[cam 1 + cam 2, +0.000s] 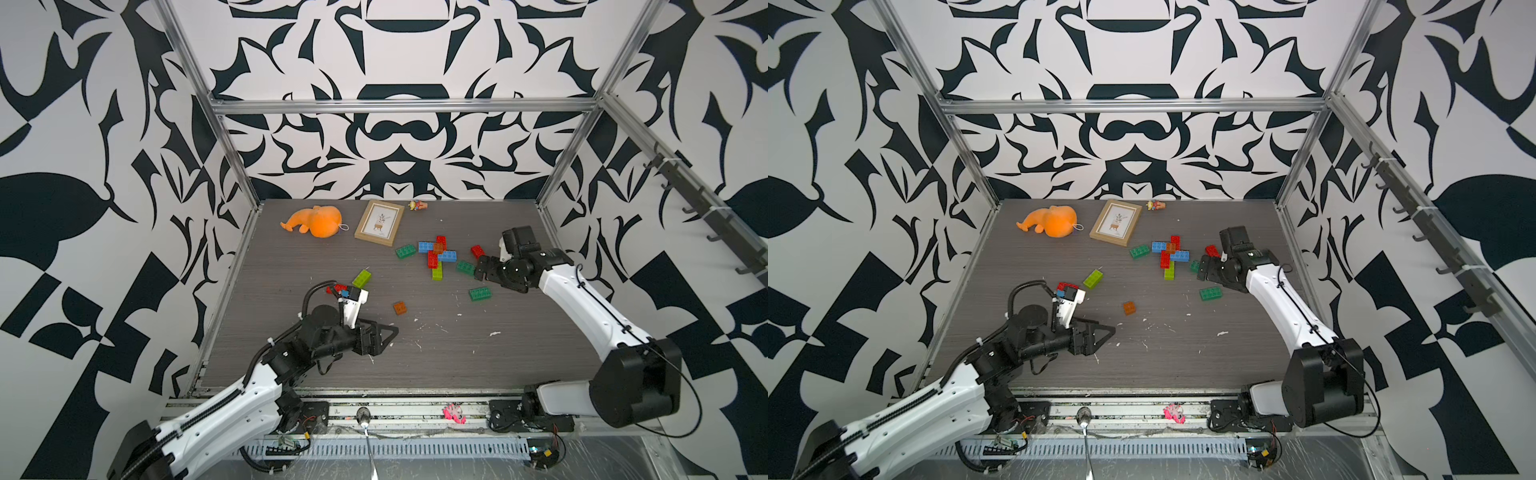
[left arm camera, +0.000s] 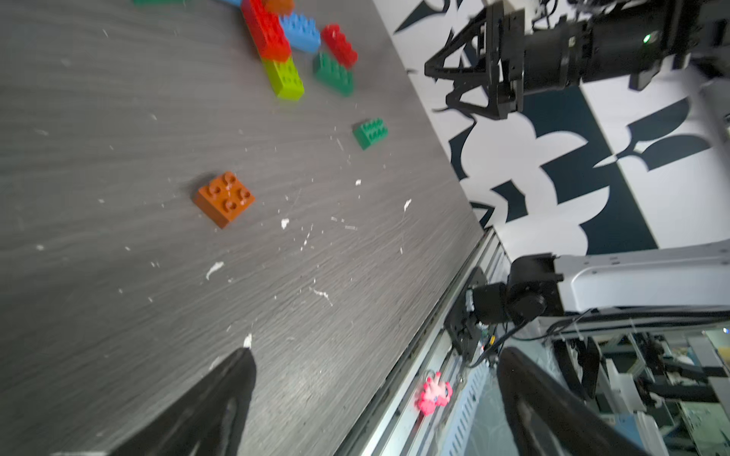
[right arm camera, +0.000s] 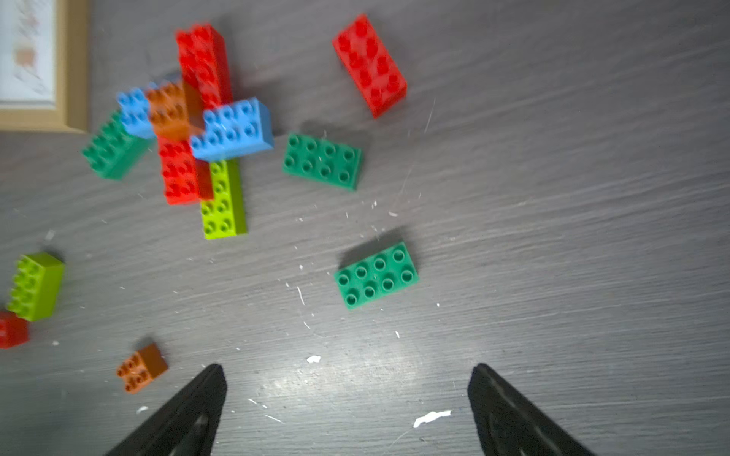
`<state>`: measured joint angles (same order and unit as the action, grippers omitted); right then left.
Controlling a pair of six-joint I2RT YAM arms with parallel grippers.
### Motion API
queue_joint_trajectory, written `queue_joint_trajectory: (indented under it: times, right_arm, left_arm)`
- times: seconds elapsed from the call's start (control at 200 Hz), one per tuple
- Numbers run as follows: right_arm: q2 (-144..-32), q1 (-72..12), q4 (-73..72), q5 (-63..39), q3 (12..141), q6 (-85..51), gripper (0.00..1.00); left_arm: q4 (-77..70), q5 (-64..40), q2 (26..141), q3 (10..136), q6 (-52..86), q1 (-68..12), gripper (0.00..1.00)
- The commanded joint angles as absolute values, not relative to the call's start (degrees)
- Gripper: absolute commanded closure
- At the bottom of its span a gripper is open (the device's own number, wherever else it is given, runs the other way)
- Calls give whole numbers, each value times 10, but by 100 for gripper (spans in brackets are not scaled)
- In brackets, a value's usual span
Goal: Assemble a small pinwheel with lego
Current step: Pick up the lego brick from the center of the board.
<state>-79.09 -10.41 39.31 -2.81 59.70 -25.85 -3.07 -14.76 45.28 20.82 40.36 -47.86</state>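
**Two robot arms over a desk of toy bricks, both pincers spread apart**

In both top views, a brick cross (image 1: 437,255) in red, blue, lime and orange-brown lies on the grey desk (image 1: 291,365), with loose bricks (image 1: 362,278) scattered around it. The right pincer (image 1: 481,269) hangs just beside the cross. The left pincer (image 1: 388,334) is well apart from it, nearer the front.

Left wrist view: the fingers are spread wide and empty, with an orange-brown square brick (image 2: 224,198) lying beyond them.

Right wrist view: the fingers are spread wide and empty. A dark green brick (image 3: 376,275) lies flat ahead of the tips, untouched.
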Motion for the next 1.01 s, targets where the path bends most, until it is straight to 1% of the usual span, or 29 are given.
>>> queue_joint_trajectory:
  times: [0.0, 0.185, 0.355, 0.53, 0.645, 0.81, 1.0]
  right_arm:
    - [-819, -92, 323, -57, 579, -270, 1]
    - [-852, -85, 294, -85, 572, -310, 1]
    - [-887, -84, 278, -90, 574, -331, 1]
    - [-864, -81, 266, -69, 543, -352, 3]
    - [-843, -81, 253, -63, 509, -363, 3]
    - [-867, -81, 227, -86, 488, -369, 5]
    - [-903, -81, 210, -80, 504, -369, 12]
  left_arm:
    - [-70, -144, 490, 226, 393, -507, 0]
    - [-115, -129, 522, 215, 409, -517, 0]
    - [-107, -109, 498, 208, 410, -517, 0]
    - [-69, -85, 452, 209, 404, -517, 0]
    - [-63, -86, 444, 206, 399, -517, 0]
    - [-68, -94, 453, 210, 395, -517, 0]
    - [-75, -94, 445, 203, 403, -517, 0]
